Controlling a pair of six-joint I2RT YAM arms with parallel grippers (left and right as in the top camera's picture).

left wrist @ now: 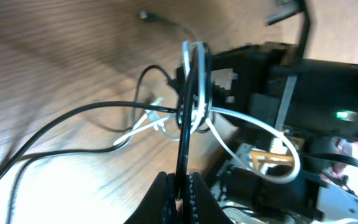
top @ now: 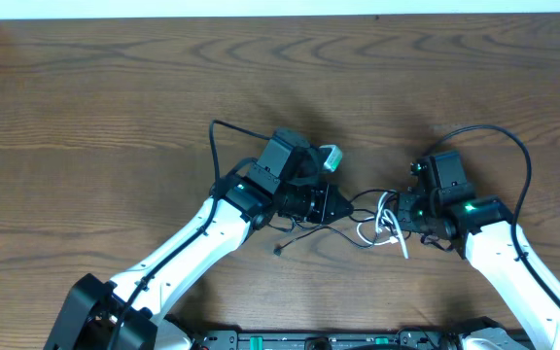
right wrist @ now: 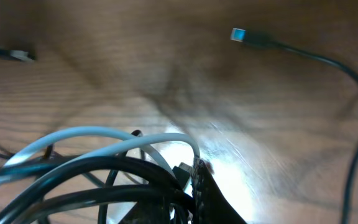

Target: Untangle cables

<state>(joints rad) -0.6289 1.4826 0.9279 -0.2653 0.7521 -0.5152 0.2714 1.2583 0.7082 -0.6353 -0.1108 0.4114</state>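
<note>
A dark brown wood-grain bench fills the scene, with a pale strip along its far edge. Both arms reach in from the near side and meet close together over the middle of the bench.

The left hand is closed on the black cable. In the left wrist view its two fingertips are pressed together around the thin strand, which runs taut straight ahead of the hand into a knot. There the white cable wraps the black one in several tight turns. One white loop swings out from the knot to the hand's right, toward the dark body of the other arm. More slack black strands trail away to the hand's left and lie on the wood.

The right hand is closed too, just across the tangle from the left hand. In the right wrist view, black loops and a white arc crowd against its fingertips. Which strand is actually pinched there cannot be told, as the view is blurred and crowded.

Well ahead of the right hand, apart from the tangle, a small plug with a blue face lies on the bench. It sits at the end of a thin dark cord that curves away to the hand's right.
</note>
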